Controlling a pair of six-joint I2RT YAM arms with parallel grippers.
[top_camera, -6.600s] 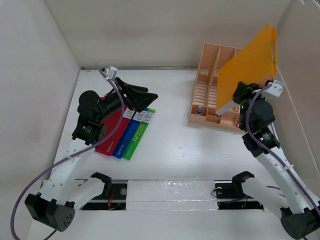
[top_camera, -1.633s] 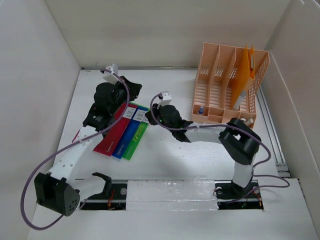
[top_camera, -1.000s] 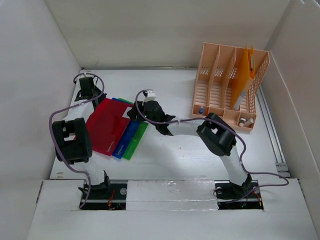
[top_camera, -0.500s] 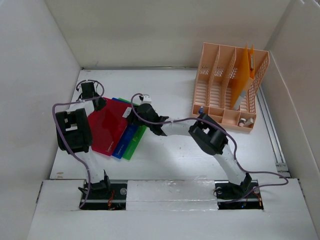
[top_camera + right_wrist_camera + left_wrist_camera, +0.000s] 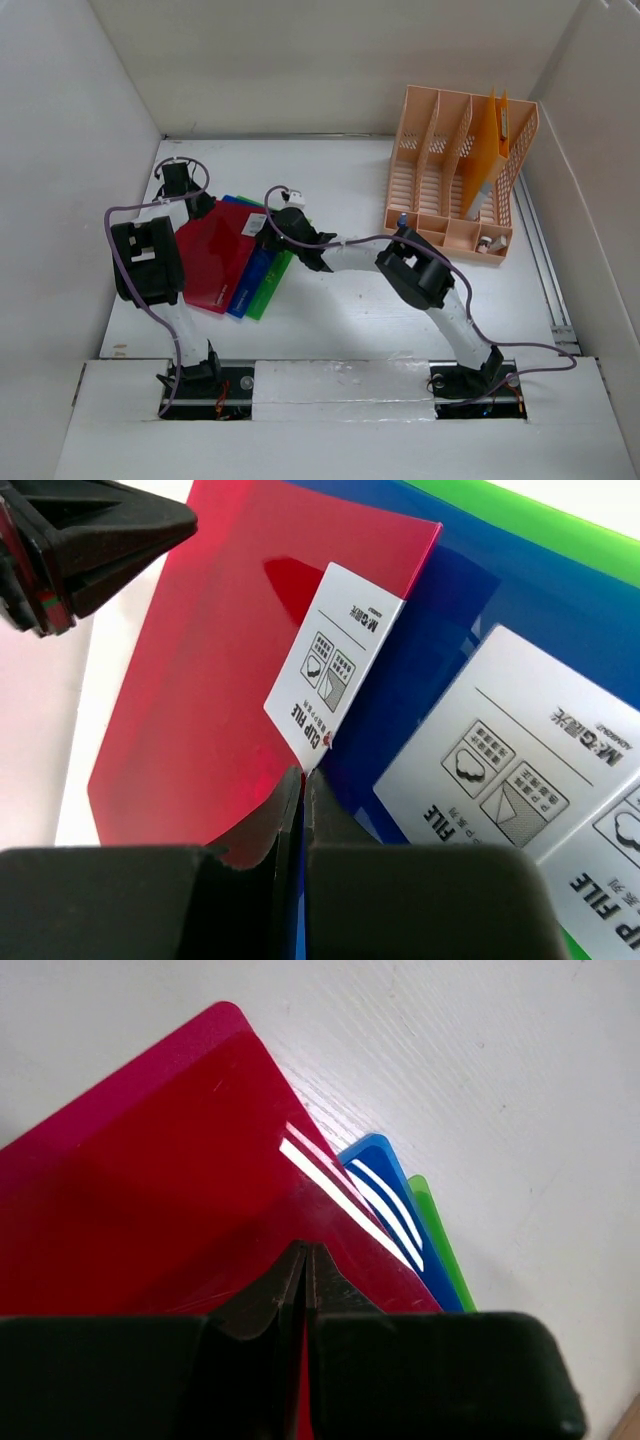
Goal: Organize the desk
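Left gripper (image 5: 305, 1260) has its jaws pinched to a thin slit on the far-left corner of the red folder (image 5: 210, 255). Right gripper (image 5: 302, 780) is likewise closed, nipping the same folder's right edge just below its white label (image 5: 335, 665). The red folder overlaps a blue folder (image 5: 255, 275), which overlaps a green folder (image 5: 272, 285); only strips of those two show. More white labels sit on the blue and green ones, cut off at the frame edge in the right wrist view.

All three folders lie on the left half of the desk (image 5: 340, 310), a white top with faint wood grain that sits directly under both grippers and spreads out around them. Plain white walls (image 5: 300, 60) box it in.

At the far right stands a peach-orange file rack (image 5: 430, 180) with an orange folder (image 5: 487, 150) upright in a right-hand slot. Small items in its front compartments are too small to identify. Whether the gripped folder's corner is off the desk can't be told.
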